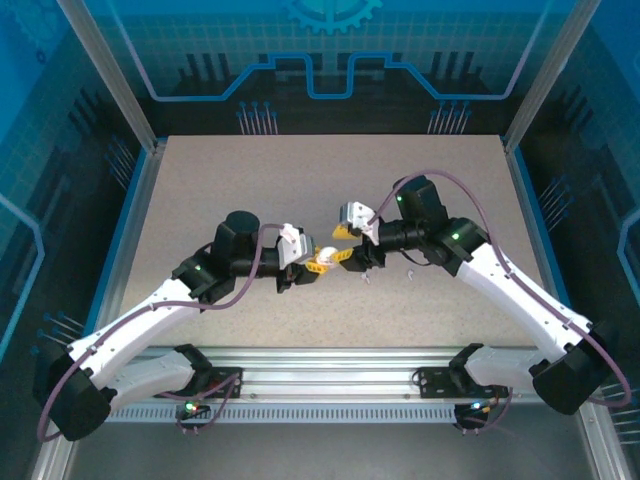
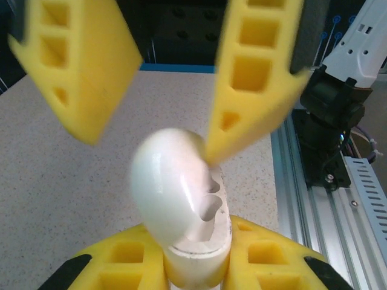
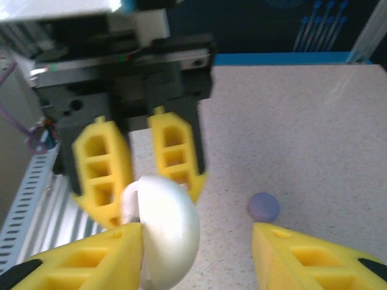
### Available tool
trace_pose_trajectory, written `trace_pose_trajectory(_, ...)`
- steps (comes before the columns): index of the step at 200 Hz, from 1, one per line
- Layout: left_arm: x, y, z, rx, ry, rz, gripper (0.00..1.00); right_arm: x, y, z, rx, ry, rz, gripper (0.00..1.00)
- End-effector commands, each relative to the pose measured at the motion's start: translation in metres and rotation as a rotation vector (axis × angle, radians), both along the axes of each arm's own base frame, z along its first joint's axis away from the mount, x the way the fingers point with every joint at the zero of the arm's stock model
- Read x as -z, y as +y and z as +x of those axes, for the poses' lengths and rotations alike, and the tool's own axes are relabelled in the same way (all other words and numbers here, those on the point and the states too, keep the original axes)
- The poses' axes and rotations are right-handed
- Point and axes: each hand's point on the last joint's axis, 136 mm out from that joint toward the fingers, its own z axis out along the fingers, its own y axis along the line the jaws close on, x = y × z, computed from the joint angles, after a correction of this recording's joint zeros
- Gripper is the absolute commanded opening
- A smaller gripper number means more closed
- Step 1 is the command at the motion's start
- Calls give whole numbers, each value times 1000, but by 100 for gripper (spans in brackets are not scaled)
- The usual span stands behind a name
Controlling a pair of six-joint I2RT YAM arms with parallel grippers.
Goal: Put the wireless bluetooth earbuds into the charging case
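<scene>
A white round charging case (image 2: 193, 241) is clamped at its base between the yellow fingers of my left gripper (image 2: 196, 263), which is shut on it. Its domed lid (image 2: 163, 187) stands open, and two empty sockets (image 2: 208, 202) show inside. My right gripper (image 3: 196, 235) is open around the lid (image 3: 172, 229); its left finger (image 3: 91, 257) touches the dome and its right finger (image 3: 314, 260) stands well clear. In the top view the two grippers (image 1: 318, 262) (image 1: 345, 250) meet over mid-table. Two tiny white bits, possibly earbuds (image 1: 410, 272) (image 1: 368, 281), lie beside them.
A small pale purple round disc (image 3: 263, 206) lies on the speckled table (image 3: 314, 121) just beyond my right gripper's right finger. The aluminium rail (image 1: 330, 360) with the arm bases runs along the near edge. Blue walls (image 1: 330, 60) close in the back and sides.
</scene>
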Motion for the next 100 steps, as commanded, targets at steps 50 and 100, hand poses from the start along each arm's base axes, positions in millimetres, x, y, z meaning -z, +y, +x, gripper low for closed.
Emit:
trace_pose_trajectory(50,-11,-3,-13,48,-47,-33,20,-34,-9,10,46,-81,77,51)
trace_pose_trajectory(100,-9,4,13,-114,-41,-33,20,-51,-33,-9,122,-33,121,52)
